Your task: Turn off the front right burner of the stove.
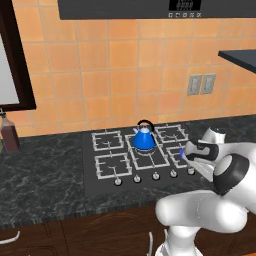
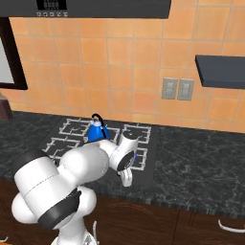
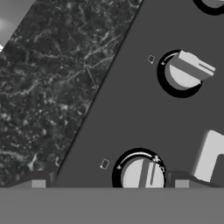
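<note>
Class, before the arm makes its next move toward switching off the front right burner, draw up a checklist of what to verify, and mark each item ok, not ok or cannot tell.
1. Front right burner lit: blue shows beside the arm; ok.
2. Gripper over the stove knob row: ok.
3. Nearest knob centred between the fingertips: not ok, it sits toward one tip.
4. Gripper open: ok, tips stand apart.
5. That knob controls the front right burner: cannot tell.
6. Blue kettle away from the knobs: ok.

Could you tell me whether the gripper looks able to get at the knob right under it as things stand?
Probably yes. In the hand view the nearest knob sits between the two fingertips on the bare black stove, with nothing lying between them. The jaws stand apart on either side of it.
</note>
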Robot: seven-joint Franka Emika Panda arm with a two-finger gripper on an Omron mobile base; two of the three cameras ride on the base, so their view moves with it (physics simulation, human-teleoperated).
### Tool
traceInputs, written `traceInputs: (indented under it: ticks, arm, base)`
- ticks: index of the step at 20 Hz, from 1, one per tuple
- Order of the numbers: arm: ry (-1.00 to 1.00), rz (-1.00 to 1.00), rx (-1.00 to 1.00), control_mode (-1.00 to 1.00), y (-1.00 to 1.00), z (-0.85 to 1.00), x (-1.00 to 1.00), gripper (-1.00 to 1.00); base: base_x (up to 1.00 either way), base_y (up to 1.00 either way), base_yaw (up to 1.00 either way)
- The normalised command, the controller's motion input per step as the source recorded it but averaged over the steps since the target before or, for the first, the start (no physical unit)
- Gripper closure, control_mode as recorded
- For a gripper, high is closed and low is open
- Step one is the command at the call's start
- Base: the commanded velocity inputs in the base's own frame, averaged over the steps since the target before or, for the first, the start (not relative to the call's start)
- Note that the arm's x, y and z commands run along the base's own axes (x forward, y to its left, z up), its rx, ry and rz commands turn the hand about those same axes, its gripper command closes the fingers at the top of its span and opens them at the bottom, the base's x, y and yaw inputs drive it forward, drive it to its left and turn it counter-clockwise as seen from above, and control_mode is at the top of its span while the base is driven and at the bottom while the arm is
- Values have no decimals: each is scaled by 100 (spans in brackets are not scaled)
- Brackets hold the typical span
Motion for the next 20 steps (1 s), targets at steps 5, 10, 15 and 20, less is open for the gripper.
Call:
traceInputs:
  ticks: [5, 10, 15, 20]
  arm:
    - [0, 0, 0, -100, 0, -9, 0, 100]
    - [0, -3, 0, -100, 3, -5, 0, 100]
    - [0, -6, 0, -100, 13, 0, 2, 100]
    - [0, -7, 0, -100, 10, 0, -3, 100]
  base:
    - [0, 0, 0]
    - [0, 0, 0]
    - [0, 0, 0]
    - [0, 0, 0]
